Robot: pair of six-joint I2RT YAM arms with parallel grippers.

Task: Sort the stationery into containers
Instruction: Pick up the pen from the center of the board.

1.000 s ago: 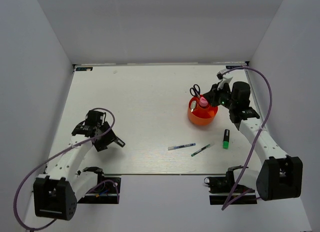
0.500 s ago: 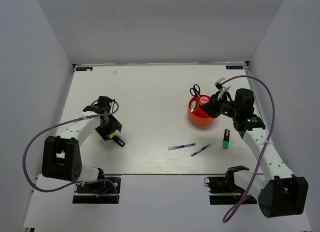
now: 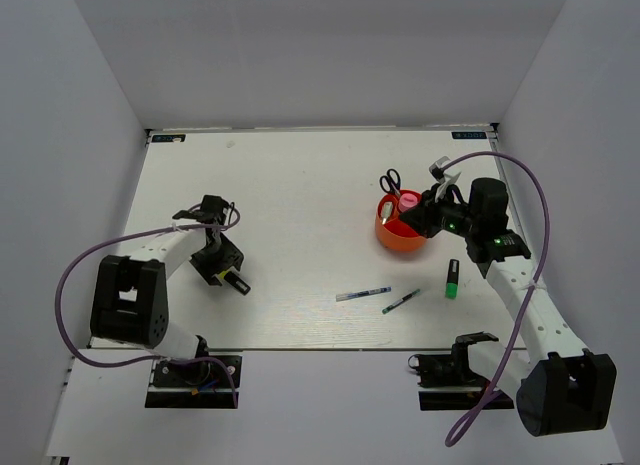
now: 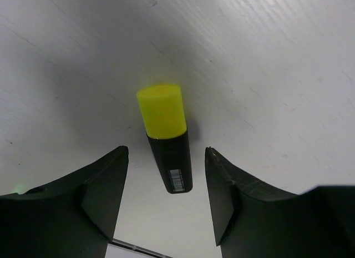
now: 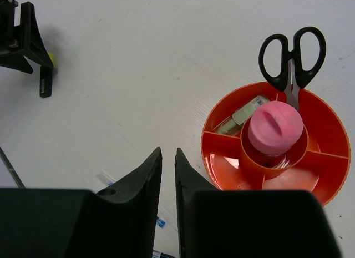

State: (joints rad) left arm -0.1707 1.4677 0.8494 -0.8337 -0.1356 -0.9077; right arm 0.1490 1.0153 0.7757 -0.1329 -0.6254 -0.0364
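Though top view blurs it, left wrist view shows left claw (image 4: 165,158) spread astride yellow highlighter (image 4: 162,111) on bench (image 4: 277,75). Empty right claw (image 5: 168,158) nearly pressed together near cup (image 5: 327,133) holding glue (image 5: 275,127), scissors (image 5: 292,52). Only top view shows green highlighter (image 3: 452,280).

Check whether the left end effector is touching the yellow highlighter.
Apart. Left wrist view: the left end effector stands open astride the yellow highlighter, with bare table showing on both sides of it.

left gripper (image 4: 166,151) lower, straddling yellow highlighter (image 4: 165,137)
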